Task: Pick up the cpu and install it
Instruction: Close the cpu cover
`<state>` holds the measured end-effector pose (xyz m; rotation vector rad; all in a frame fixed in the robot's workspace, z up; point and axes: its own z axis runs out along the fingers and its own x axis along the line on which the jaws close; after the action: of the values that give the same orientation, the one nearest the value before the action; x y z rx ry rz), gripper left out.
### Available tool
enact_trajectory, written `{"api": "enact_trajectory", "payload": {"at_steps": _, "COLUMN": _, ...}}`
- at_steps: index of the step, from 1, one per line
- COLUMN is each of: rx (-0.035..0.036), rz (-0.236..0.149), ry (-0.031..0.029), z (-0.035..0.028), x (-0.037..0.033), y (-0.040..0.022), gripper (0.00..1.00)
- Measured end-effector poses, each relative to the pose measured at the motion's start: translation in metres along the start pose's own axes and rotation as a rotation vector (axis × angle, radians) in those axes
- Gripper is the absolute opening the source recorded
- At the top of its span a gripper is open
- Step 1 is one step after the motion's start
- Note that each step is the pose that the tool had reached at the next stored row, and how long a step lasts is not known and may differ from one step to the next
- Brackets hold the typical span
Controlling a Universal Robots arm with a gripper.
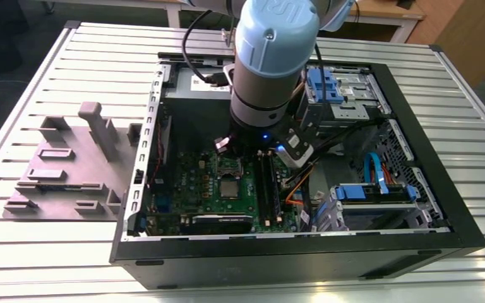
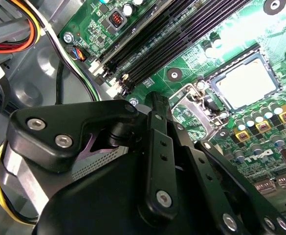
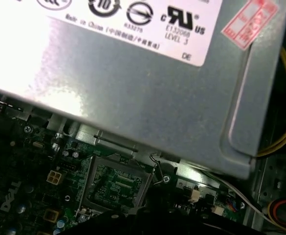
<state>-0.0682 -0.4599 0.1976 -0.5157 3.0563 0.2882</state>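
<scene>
We see one chip (image 2: 245, 84), a flat silver square, lying flat on the green board (image 2: 221, 29) inside a dark square frame. In the exterior view the chip (image 1: 230, 188) is near the middle of the board. Just beside it one metal flap (image 2: 189, 105) is folded back, so the chip is not covered. The robot hand (image 2: 172, 122) hangs over the board near the flap, apart from the chip and not holding it. The hand is fully shut, and it holds nothing else. We think the chip either sits in its place already or is not yet lifted, and we cannot tell which. Any move at the chip calls for a slow, straight, soft touch, because it is thin, lies low in its frame and gives little edge to hold. We count one chip, one flap, one robot arm (image 1: 272, 57), one big grey box (image 3: 147, 98) with one white label (image 3: 108, 14), three small yellow squares (image 2: 262, 126), and one grey rack (image 1: 65, 164) outside the one computer case (image 1: 310, 255).
</scene>
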Motion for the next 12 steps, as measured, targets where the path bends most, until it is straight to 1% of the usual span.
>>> {"api": "enact_trajectory", "payload": {"at_steps": 2, "rx": -0.0036, "rz": 0.0, "ry": -0.0019, "z": -0.0001, "x": 0.0005, "y": 0.0, "gripper": 0.1}}
{"api": "enact_trajectory", "payload": {"at_steps": 5, "rx": -0.0057, "rz": -0.001, "ry": -0.0036, "z": -0.0003, "x": 0.001, "y": -0.0001, "gripper": 0.1}}
{"api": "enact_trajectory", "payload": {"at_steps": 8, "rx": -0.0097, "rz": -0.001, "ry": -0.0054, "z": -0.0009, "x": 0.0013, "y": -0.0004, "gripper": 0.1}}
{"api": "enact_trajectory", "payload": {"at_steps": 9, "rx": -0.0148, "rz": -0.001, "ry": -0.0071, "z": -0.0043, "x": 0.0016, "y": -0.0016, "gripper": 0.1}}
{"api": "enact_trajectory", "payload": {"at_steps": 12, "rx": -0.0173, "rz": -0.002, "ry": -0.0078, "z": -0.0065, "x": 0.002, "y": -0.0024, "gripper": 0.1}}
